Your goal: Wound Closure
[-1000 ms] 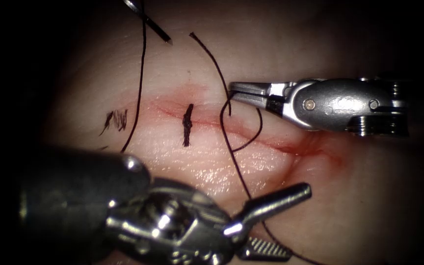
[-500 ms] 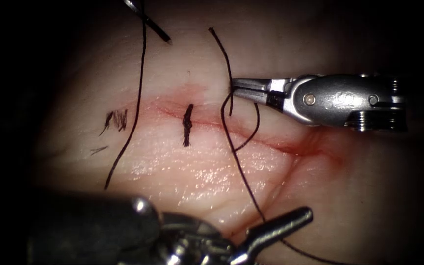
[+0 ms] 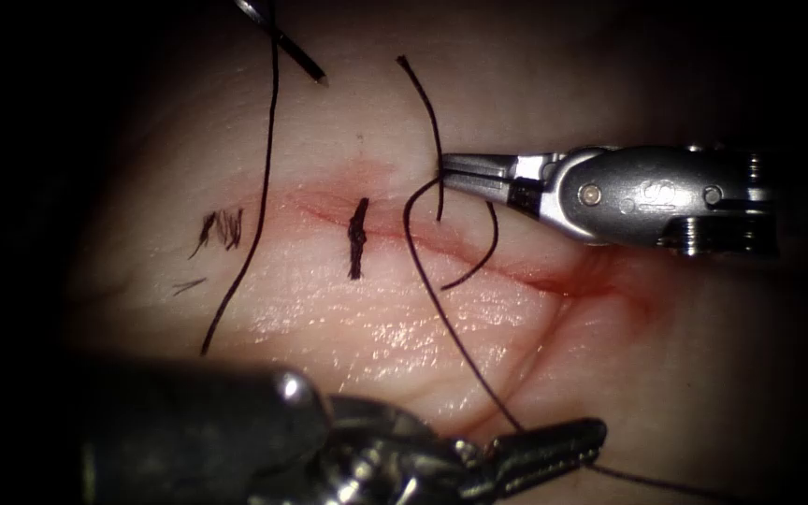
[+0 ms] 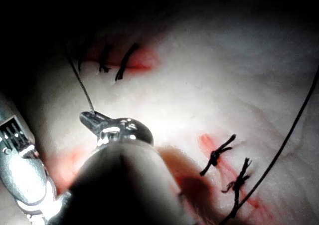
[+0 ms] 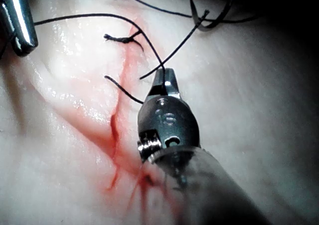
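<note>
Right tool (image 3: 443, 168): jaws pinch the thread (image 3: 451, 327).
Left tool (image 3: 572, 441): jaws pinch the thread.
Needle (image 3: 282, 39): lies free on the tissue (image 3: 376, 318).

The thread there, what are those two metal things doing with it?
It's suturing practice on tissue. The right hand is shut on the thread just above the cut. The left hand, below the cut, is shut on the same thread. The needle lies free at the top, held by neither. Several knots are tied.
</note>
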Motion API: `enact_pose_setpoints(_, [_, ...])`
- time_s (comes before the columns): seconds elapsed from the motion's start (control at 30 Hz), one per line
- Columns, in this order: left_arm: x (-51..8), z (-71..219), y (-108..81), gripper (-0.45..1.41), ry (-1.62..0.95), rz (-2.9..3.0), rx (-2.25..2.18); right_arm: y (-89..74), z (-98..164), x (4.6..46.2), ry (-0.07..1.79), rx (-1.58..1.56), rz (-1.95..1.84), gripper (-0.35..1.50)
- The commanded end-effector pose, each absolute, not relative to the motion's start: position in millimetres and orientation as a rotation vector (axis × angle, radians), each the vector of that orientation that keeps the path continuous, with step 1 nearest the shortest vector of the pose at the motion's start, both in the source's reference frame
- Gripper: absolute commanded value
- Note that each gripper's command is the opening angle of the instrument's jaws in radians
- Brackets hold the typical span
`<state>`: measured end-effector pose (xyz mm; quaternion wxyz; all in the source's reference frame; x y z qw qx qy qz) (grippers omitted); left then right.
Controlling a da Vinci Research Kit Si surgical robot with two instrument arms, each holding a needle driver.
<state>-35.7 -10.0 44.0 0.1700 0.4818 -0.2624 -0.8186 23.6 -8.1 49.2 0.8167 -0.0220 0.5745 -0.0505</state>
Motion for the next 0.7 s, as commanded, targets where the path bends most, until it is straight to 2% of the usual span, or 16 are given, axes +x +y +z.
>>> enact_pose_setpoints(0.03, [-35.7,44,-10.1,-0.45,-0.745,-2.326,1.373,-7.8,50,24.2,1.227,-0.048,-0.109,-0.35])
enact_pose_setpoints(0.43, [-24.9,41,-11.9,-0.45,-0.722,-2.358,1.29,-11.6,45,20.3,1.282,-0.02,-0.066,-0.35])
enact_pose_setpoints(0.67, [-21.7,41,-11.4,-0.45,-0.737,-2.387,1.222,-14.5,42,21.1,1.311,-0.01,-0.079,-0.35])
enact_pose_setpoints(0.7, [-21.1,40,-11.0,-0.45,-0.738,-2.387,1.209,-14.4,41,21.2,1.313,0.001,-0.068,0.1])
